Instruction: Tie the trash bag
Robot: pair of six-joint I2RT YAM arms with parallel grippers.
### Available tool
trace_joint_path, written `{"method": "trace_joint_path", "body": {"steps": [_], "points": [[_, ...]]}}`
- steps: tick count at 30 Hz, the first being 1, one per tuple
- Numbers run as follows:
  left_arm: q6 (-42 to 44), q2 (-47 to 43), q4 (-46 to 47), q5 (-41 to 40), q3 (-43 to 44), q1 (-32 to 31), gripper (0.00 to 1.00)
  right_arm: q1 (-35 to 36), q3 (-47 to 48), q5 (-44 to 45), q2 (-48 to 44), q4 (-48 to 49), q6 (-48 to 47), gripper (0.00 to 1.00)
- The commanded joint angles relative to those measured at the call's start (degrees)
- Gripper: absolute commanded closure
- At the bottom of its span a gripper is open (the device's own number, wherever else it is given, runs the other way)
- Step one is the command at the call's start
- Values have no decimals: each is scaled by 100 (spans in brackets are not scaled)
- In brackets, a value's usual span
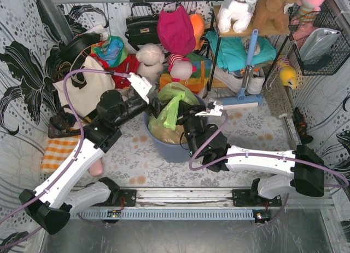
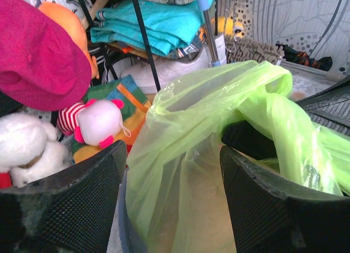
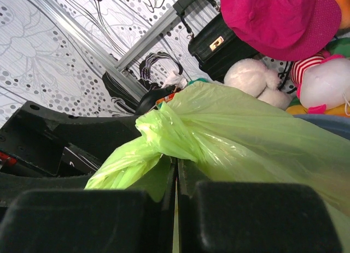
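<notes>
Right end effector point(image 3: 176, 183) pinched shut on trash bag point(image 1: 183, 94) tail; left end effector point(image 2: 172, 154) open, bag between your fingers.

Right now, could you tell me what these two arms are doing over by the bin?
Both arms are working on the light-green trash bag, which sits in the blue bin. The right arm has its jaws shut on plastic beside what looks like a knot, while the left arm has its jaws open around the bag's upper part.
</notes>
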Motion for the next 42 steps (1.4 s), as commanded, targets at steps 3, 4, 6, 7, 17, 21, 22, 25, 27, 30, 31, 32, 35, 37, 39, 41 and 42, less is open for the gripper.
{"method": "trace_joint_path", "body": {"steps": [3,4,6,7,17,21,22,25,27,30,31,32,35,37,39,41,42], "points": [[353,258,758,451,245,50,26,26,44,-77,-109,-35,198,100],[360,304,771,444,268,56,30,31,49,-77,-107,-43,204,100],[407,362,757,470,284,52,40,26,53,-80,-105,-53,214,100],[421,386,744,485,290,53,45,26,53,-77,-107,-63,222,100],[311,31,459,642,117,52,99,26,113,2,72,44,110,100],[195,-326,112,716,-30,52,100,31,144,6,166,192,-33,100],[177,-390,6,756,-65,52,100,27,153,-4,199,268,-96,100],[95,-538,-184,929,-201,54,100,26,207,-109,313,618,-379,100],[48,-574,-316,979,-239,52,100,26,242,-212,393,853,-555,100],[-24,-616,-495,1131,-244,52,100,26,287,-412,520,1301,-887,100],[-50,-639,-525,1195,-251,52,100,26,290,-474,558,1449,-1002,100],[-71,-657,-554,1267,-262,52,100,26,290,-549,591,1635,-1124,100],[-115,-743,-657,1345,-304,57,100,26,281,-844,720,2272,-1526,100],[-133,-792,-687,1357,-349,52,100,27,289,-1067,814,2649,-1816,100],[-157,-816,-709,1388,-377,59,100,26,309,-1245,921,2952,-2044,100],[-195,-828,-747,1487,-400,53,100,28,333,-1344,1022,3152,-2226,100],[-209,-829,-776,1555,-397,53,100,27,341,-1388,1059,3225,-2302,100]]}}
